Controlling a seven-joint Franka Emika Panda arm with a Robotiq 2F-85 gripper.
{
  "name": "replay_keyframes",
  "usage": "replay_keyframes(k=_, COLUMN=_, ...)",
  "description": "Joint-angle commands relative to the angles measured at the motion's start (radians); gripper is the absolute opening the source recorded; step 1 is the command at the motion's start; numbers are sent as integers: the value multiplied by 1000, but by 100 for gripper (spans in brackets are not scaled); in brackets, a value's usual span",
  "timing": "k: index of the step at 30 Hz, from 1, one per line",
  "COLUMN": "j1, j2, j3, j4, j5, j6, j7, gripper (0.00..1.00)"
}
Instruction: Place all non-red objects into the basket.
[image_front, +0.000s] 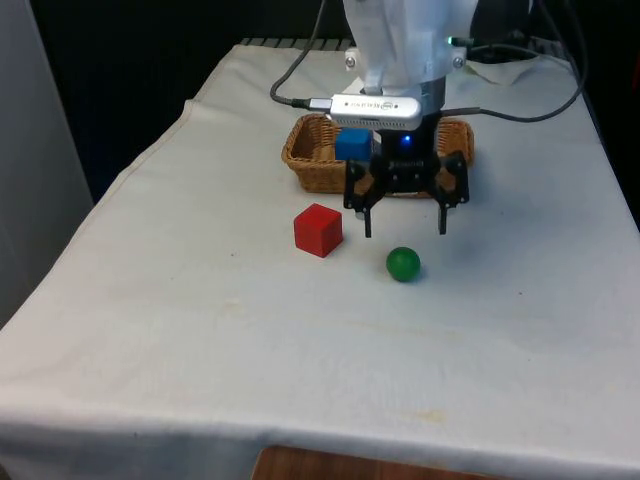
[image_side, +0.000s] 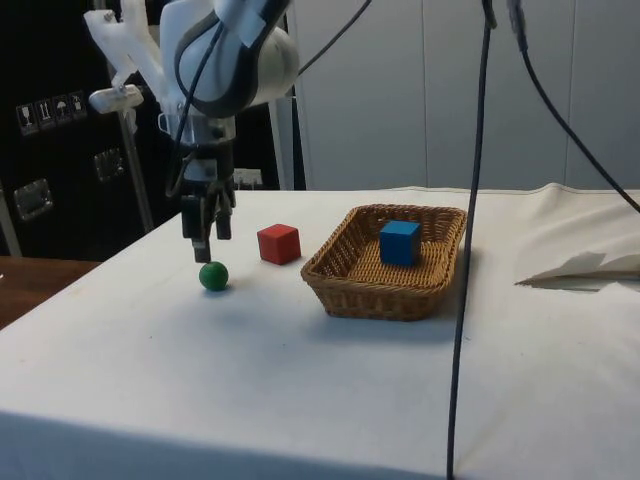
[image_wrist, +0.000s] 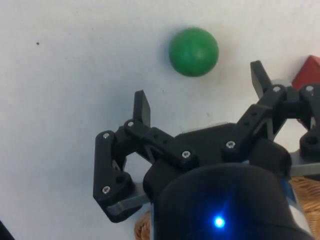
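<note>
The gripper (image_front: 406, 226) is hanging with its fingers spread wide and nothing between them, sitting just above the green ball (image_front: 403, 264), which is resting on the table (image_front: 200, 330) in the open, a little nearer the front camera than the fingertips. In the wrist view the green ball (image_wrist: 194, 51) is lying beyond the fingertips rather than between them, so the gripper is looking not yet centred over it, though how much height is left is hard to judge from the side view. The blue cube (image_side: 399, 242) is already sitting inside the wicker basket (image_side: 345, 290), so the ball is probably the last non-red piece left out. The red cube (image_front: 318, 230) is standing just beside the ball toward the front view's left, and close to the finger on that side. Main risk: a ball is rolling easily, so if the gripper is coming down off-centre one fingertip may be clipping it and sending it away across the cloth or into the red cube. A second risk is the finger nearest the red cube nudging or catching that cube during the descent, given the wide spread. Closing too high on the ball could also be squeezing it out downward instead of holding it.
</note>
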Motion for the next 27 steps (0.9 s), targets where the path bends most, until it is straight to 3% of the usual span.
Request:
replay_keyframes(k=1, j1=-4, j2=11, j3=7, j4=12, j5=7, j6=-7, j7=-2, gripper=100)
replay_keyframes(k=4, j1=0, j2=19, j3=2, j4=17, j5=1, j6=-1, j7=2, gripper=100)
replay_keyframes(k=10, j1=-5, j2=52, j3=11, j4=43, j5=14, j6=-6, j7=-3, gripper=100)
replay_keyframes(k=11, j1=0, j2=45, j3=3, j4=36, j5=5, j6=-1, j7=2, gripper=100)
replay_keyframes(k=12, j1=-6, j2=56, j3=11, j4=45, j5=15, j6=-6, j7=-4, gripper=100)
replay_keyframes(k=17, j1=-6, j2=78, j3=11, j4=59, j5=20, j6=-9, j7=-6, gripper=100)
replay_keyframes(k=19, j1=0, j2=75, j3=3, j4=54, j5=13, j6=-1, j7=0, gripper=100)
replay_keyframes(k=20, j1=-5, j2=84, j3=9, j4=64, j5=19, j6=-10, j7=-4, gripper=100)
replay_keyframes(k=27, j1=0, j2=111, j3=4, j4=84, j5=14, j6=-4, j7=2, gripper=100)
